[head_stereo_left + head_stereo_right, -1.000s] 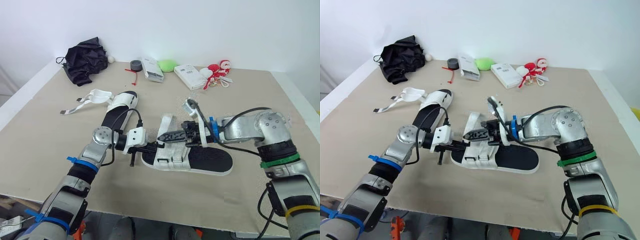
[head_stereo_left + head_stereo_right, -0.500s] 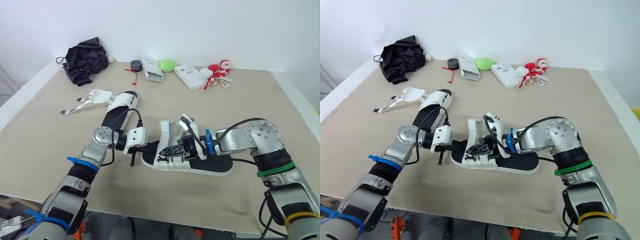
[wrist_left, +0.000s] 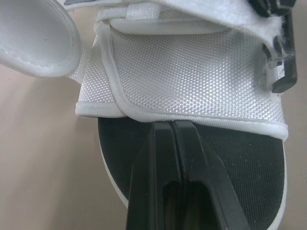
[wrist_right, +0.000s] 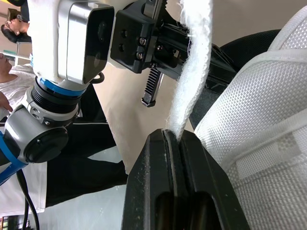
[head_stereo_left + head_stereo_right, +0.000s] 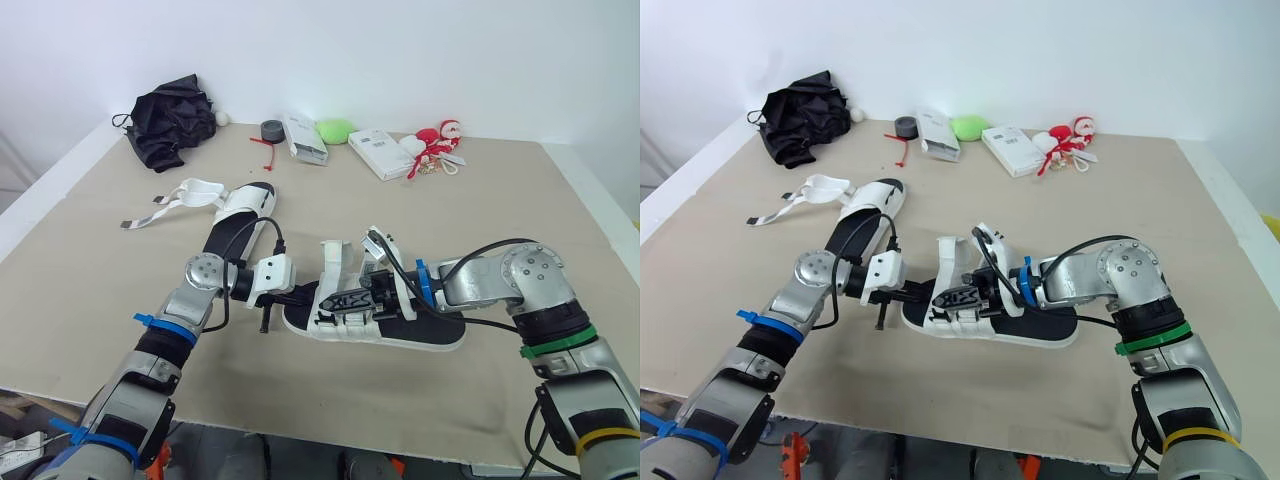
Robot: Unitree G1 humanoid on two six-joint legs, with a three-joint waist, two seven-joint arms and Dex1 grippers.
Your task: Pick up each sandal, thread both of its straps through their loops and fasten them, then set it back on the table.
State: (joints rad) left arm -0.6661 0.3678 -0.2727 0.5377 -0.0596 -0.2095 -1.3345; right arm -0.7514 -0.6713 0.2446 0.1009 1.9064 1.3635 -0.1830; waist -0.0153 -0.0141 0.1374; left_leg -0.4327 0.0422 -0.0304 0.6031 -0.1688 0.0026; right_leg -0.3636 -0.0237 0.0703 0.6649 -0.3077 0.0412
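Note:
The near sandal (image 5: 430,322), white straps on a black footbed, lies at the table's middle. My left gripper (image 5: 298,297) is shut, its tips resting on the footbed (image 3: 230,158) at the toe, against the front strap's edge (image 3: 192,120). From the right, my right gripper (image 5: 337,303) lies low over the front straps and is shut on a fuzzy white strap (image 4: 194,72). That strap runs from its fingertips (image 4: 160,143). The second sandal (image 5: 240,215) lies further back on the left, its straps (image 5: 185,195) loose and spread on the table.
Along the far edge lie a black cloth bundle (image 5: 170,120), a tape roll (image 5: 271,130), two white packs (image 5: 303,138) (image 5: 379,152), a green object (image 5: 336,130) and red-white toys (image 5: 435,140). The table's near edge (image 5: 300,435) runs close below my arms.
My right gripper came down from above the sandal, bringing the strap low over the front straps, then shifted slightly. The left arm and both sandals stayed put.

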